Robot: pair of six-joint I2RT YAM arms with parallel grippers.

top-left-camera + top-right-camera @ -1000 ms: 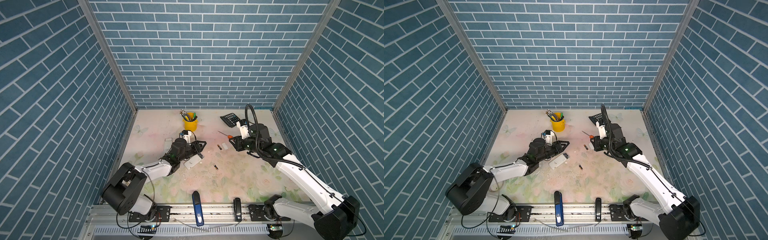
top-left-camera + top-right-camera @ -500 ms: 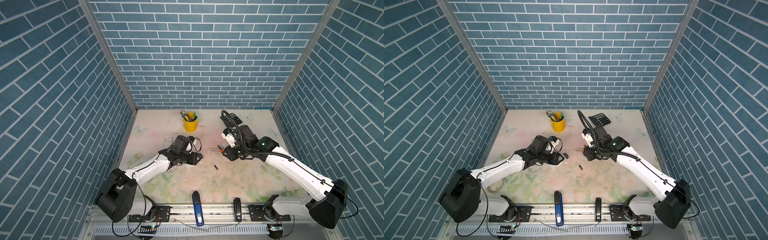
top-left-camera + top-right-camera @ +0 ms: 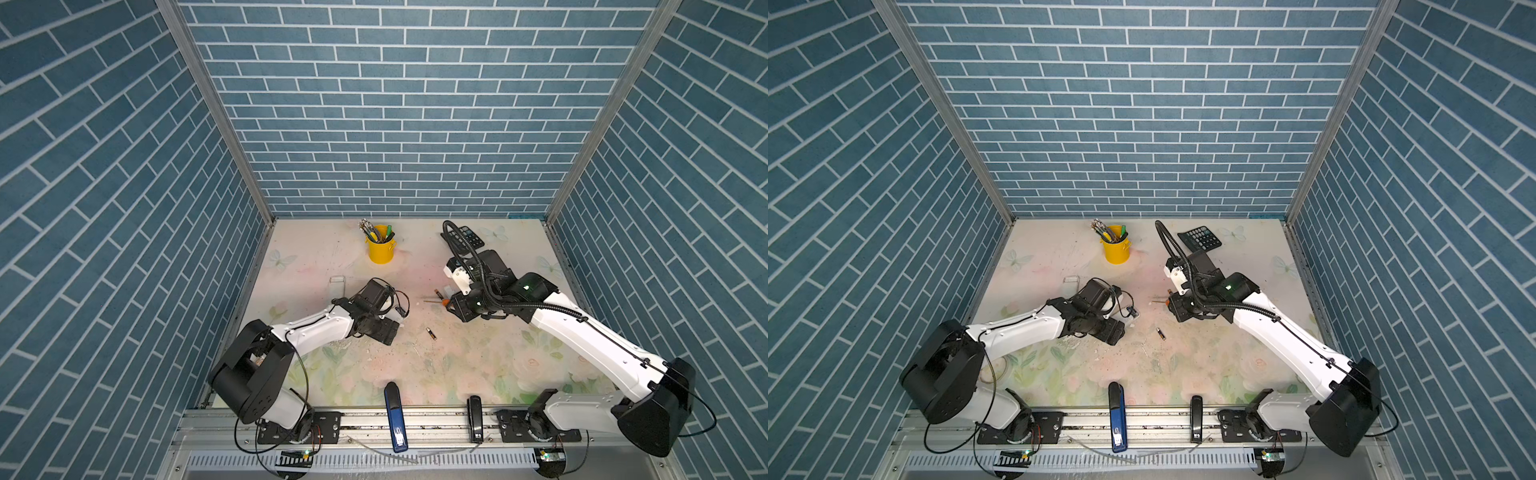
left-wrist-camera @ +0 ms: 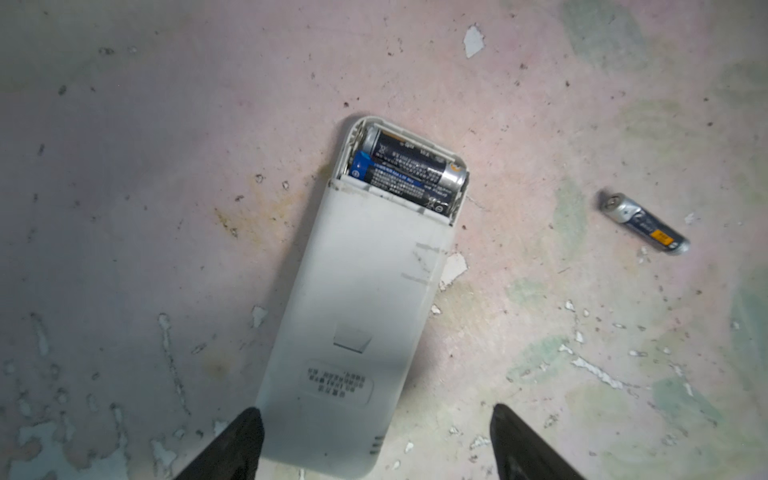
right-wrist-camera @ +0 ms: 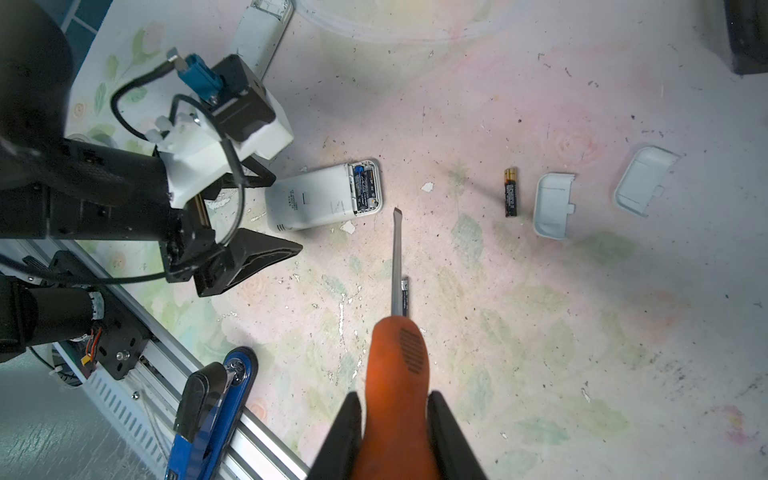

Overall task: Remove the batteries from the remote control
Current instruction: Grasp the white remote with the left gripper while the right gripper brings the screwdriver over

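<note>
The white remote control lies back up on the table, its compartment uncovered, with two dark batteries side by side inside. My left gripper is open, and the remote's near end lies between its fingers, the right finger well clear. One loose battery lies on the table nearby; another lies beside a white cover. My right gripper is shut on the orange screwdriver handle. The blade tip hangs just short of the remote.
A second white cover lies farther out. A yellow pen cup and a calculator stand at the back. A pale rectangular piece lies behind my left arm. Blue and black staplers sit at the front rail.
My left gripper has opened wider and come down over the remote, which already lay on the table. My right arm has swung in toward the middle, still holding the screwdriver.
</note>
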